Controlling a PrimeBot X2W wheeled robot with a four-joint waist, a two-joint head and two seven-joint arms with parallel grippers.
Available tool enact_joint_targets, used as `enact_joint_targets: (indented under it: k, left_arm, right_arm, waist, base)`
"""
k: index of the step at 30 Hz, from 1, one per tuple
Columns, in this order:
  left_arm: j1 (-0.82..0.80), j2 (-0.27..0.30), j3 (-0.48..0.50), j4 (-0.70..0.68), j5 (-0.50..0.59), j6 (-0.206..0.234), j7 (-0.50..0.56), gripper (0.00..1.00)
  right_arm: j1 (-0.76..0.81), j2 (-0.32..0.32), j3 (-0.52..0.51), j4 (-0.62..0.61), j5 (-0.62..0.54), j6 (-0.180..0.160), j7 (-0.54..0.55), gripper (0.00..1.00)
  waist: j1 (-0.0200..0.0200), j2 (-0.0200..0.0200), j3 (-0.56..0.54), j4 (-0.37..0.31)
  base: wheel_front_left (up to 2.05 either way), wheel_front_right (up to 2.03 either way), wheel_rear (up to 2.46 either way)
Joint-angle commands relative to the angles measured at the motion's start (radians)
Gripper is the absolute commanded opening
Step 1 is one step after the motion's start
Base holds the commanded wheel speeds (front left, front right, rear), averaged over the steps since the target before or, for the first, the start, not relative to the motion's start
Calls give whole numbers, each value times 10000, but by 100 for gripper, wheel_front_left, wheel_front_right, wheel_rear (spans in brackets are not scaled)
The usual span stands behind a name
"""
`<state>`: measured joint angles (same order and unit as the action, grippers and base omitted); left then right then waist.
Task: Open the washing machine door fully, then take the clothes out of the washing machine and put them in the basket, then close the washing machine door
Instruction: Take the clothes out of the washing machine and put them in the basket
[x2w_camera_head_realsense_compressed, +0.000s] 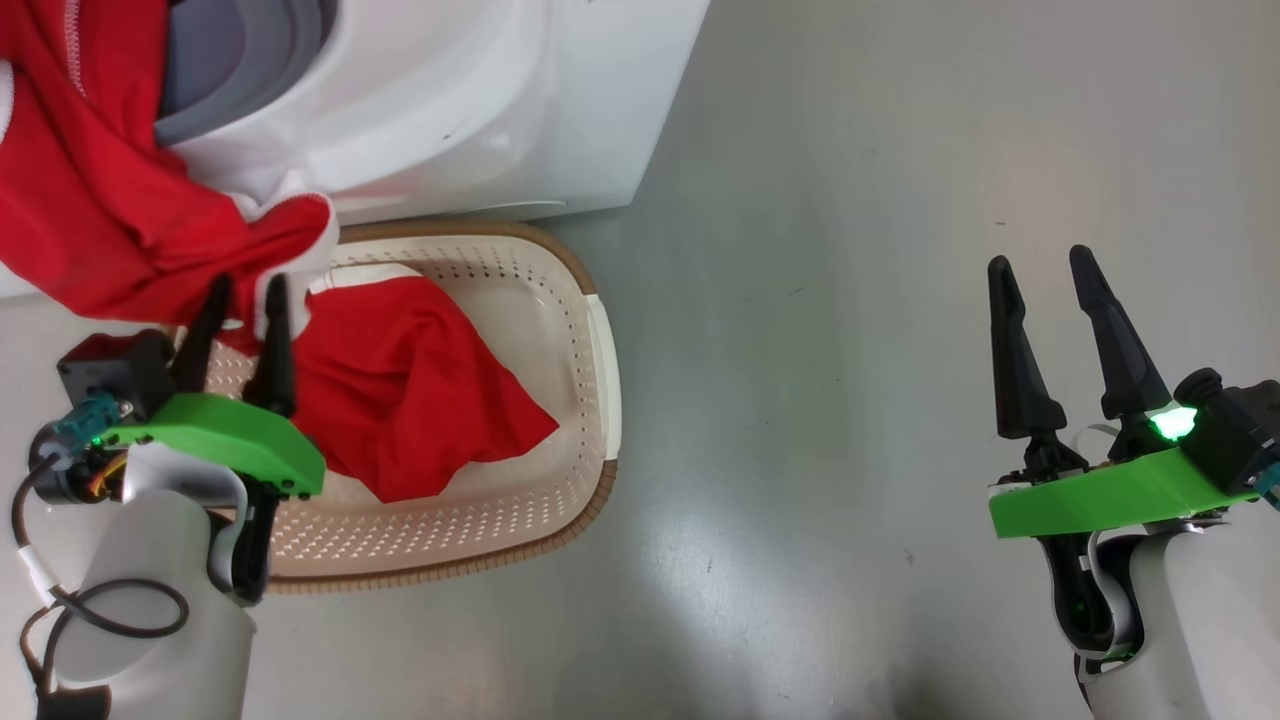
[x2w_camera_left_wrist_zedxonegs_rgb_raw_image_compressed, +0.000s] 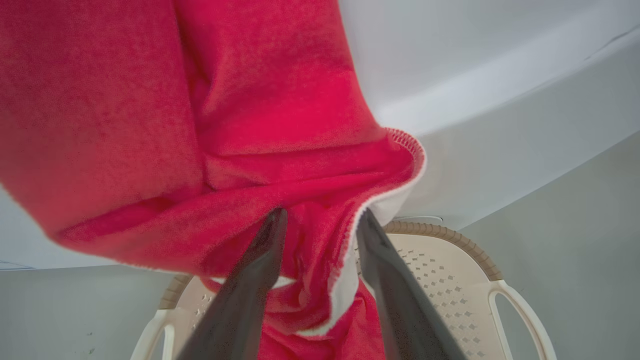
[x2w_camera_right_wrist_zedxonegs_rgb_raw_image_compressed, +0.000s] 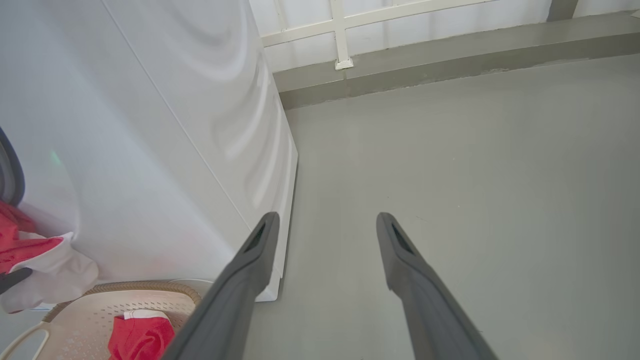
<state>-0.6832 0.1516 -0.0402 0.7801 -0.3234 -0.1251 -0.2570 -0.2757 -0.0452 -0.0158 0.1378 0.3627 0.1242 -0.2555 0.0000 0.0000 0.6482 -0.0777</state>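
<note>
Left gripper (x2w_camera_head_realsense_compressed: 245, 292) has its fingers narrowly apart around soft red white-hemmed clothes (x2w_camera_head_realsense_compressed: 90, 220) over the cream perforated plastic basket (x2w_camera_head_realsense_compressed: 560, 300). Gripping or not, I can't tell. Right gripper (x2w_camera_head_realsense_compressed: 1040, 262) gapes wide, empty.

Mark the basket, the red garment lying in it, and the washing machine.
basket (x2w_camera_head_realsense_compressed: 604, 370): head view, its pale right-hand handle.
red garment (x2w_camera_head_realsense_compressed: 400, 400): head view, middle of the crumpled cloth.
washing machine (x2w_camera_head_realsense_compressed: 480, 100): head view, white front panel.

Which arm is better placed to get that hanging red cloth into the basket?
Left. The left end effector straddles the soft red, white-edged garment hanging from the white washing machine above the cream perforated plastic basket. The right end effector stands open over grey floor, well aside.
</note>
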Motion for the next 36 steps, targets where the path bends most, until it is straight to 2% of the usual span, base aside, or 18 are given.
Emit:
enact_joint_targets:
  k: [1,14,22,36]
  left_arm:
    - [28,441,207,-88,29,-56,-48,100]
    - [425,312,313,-573,-191,-56,-48,100]
    - [1339,40,489,-1968,-134,-56,-48,100]
    - [3199,-420,1390,-4504,181,-56,-48,100]
  right_arm:
    - [-13,-50,246,-217,82,65,-63,100]
    - [26,-50,233,-157,-20,65,-63,100]
    - [177,-50,169,-113,-204,65,-63,100]
    - [421,-50,114,-31,-491,65,-63,100]
  waist:
    - [0,0,-12,8]
    - [0,0,-217,177]
    - [0,0,-563,461]
    - [0,0,-1019,727]
  base:
    - [0,0,0]
    - [0,0,0]
    - [0,0,0]
    - [0,0,0]
